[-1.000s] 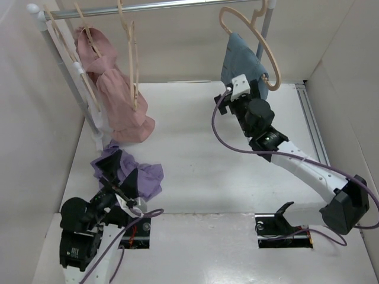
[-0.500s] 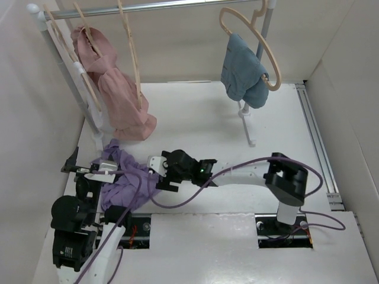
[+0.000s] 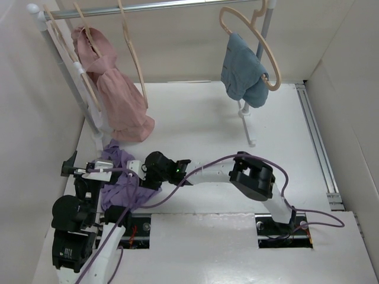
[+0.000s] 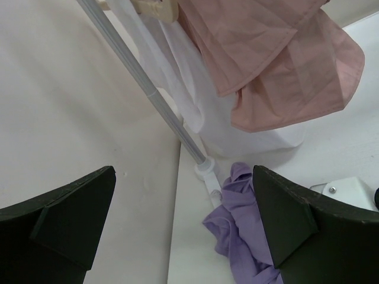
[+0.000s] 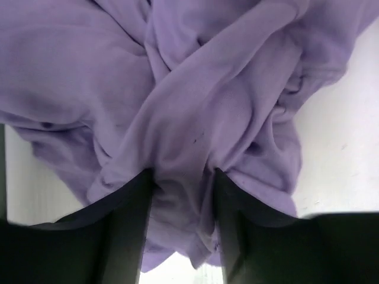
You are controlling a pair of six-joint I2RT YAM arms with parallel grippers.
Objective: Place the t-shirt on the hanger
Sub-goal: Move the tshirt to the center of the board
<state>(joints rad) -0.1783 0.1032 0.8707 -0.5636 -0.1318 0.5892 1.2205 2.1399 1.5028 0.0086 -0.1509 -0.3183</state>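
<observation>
The lavender t-shirt (image 3: pixel 121 184) lies crumpled on the table at the near left, beside the rack's left foot. My right gripper (image 3: pixel 125 176) reaches across from the right and is down in the cloth. In the right wrist view its gripper (image 5: pixel 182 177) pinches a bunched fold of the t-shirt (image 5: pixel 195 100) between both fingers. My left gripper (image 3: pixel 80 168) hovers open above the shirt's left edge; its wrist view shows the t-shirt (image 4: pixel 246 228) below and between the wide jaws (image 4: pixel 183 228). A bare pale wooden hanger (image 3: pixel 140 74) hangs from the rail in front of the pink garment.
A pink garment (image 3: pixel 115 94) hangs at the left of the rail (image 3: pixel 160 6). A blue garment (image 3: pixel 243 71) hangs on another hanger at the right. The rack's sloping left pole (image 4: pixel 148 89) and right foot (image 3: pixel 249 133) stand on the table. Walls close in on both sides.
The right arm swung from the blue garment down to the shirt, slid further left, and its jaws closed on a fold. The left gripper shifted sideways early and has since held still, open.
</observation>
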